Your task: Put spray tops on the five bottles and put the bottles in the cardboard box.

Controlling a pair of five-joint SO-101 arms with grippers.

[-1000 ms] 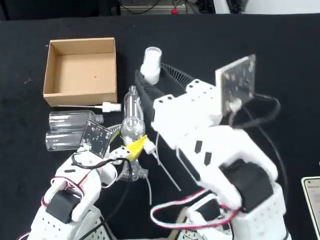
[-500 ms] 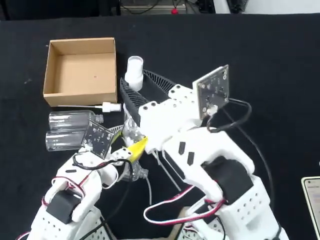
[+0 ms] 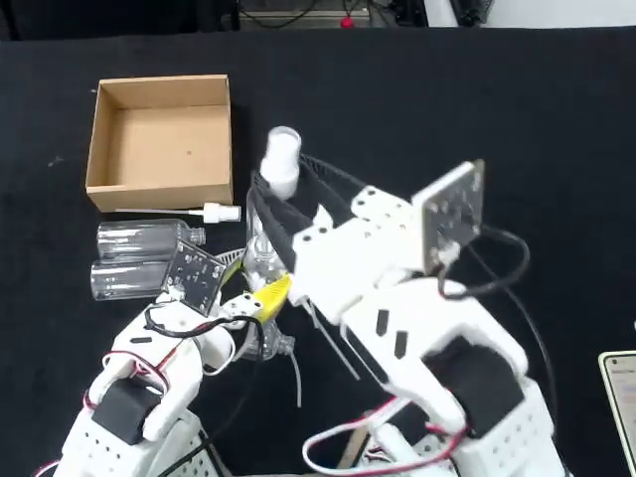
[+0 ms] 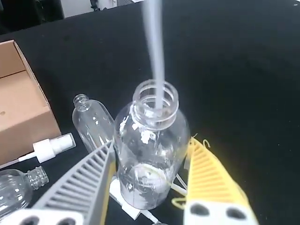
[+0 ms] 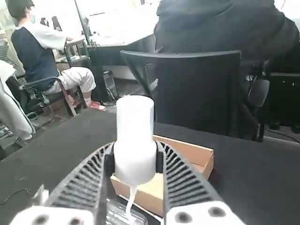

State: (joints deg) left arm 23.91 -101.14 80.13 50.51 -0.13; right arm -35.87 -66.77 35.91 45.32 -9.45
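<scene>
Capping step: the left claw (image 4: 151, 143) pinches an upright clear plastic bottle (image 4: 147, 159); the right claw (image 5: 135, 152) pinches a white spray top (image 5: 135, 126), its tube inside the neck. Next, probably lower straight and seat it. The brown cardboard box (image 3: 164, 194) sits at the bottle's ten o'clock.

Spray top (image 3: 281, 151) between the right fingers (image 5: 89, 180) now lower, nearer the upright bottle (image 4: 150, 154) mouth than before

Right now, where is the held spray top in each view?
High view: spray top over the upright bottle, right of the box.
Left wrist view: its tube at the bottle's mouth, box nearby.
Right wrist view: spray top in the right gripper, box behind.
Shared landmark: the box.
</scene>
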